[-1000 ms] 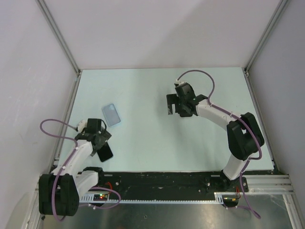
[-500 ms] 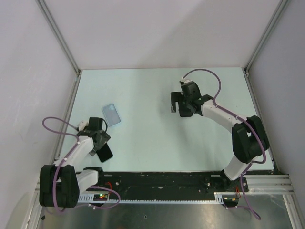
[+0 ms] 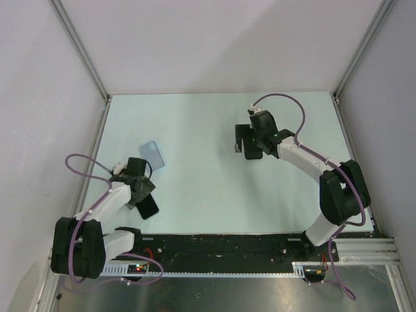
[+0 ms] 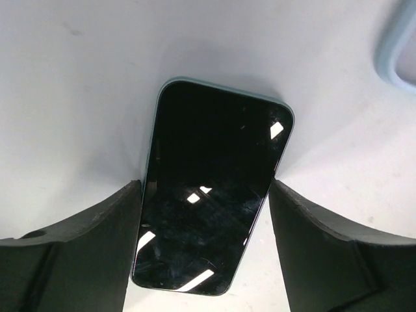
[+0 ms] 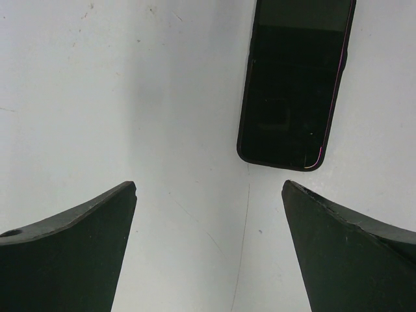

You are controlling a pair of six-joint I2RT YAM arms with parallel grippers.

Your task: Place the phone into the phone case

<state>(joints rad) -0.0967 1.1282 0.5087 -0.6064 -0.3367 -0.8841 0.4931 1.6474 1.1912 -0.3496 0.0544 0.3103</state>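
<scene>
The phone [image 4: 211, 195], a dark glossy slab with a teal edge, lies flat on the table near the front left [image 3: 149, 208]. My left gripper [image 4: 205, 185] is low over it and open, one finger on each long side. The left finger meets the phone's edge and a narrow gap shows at the right one. Seen from above, the left gripper [image 3: 141, 195] covers the phone's far end. The phone case [image 3: 153, 155], an empty pale-blue rounded rectangle, lies just beyond; its rim [image 4: 396, 45] shows in the left wrist view. My right gripper [image 3: 246, 144] hangs open at mid-table.
In the right wrist view a second black slab [image 5: 296, 84] in a dark casing lies on the table ahead of the open right gripper [image 5: 209, 185], with only bare surface between the fingers. Grey walls and aluminium posts [image 3: 97, 84] enclose the pale table [image 3: 195, 188].
The left gripper has moved a little right and forward over the phone and its jaws have narrowed toward it. The right gripper has drifted slightly right and away.
</scene>
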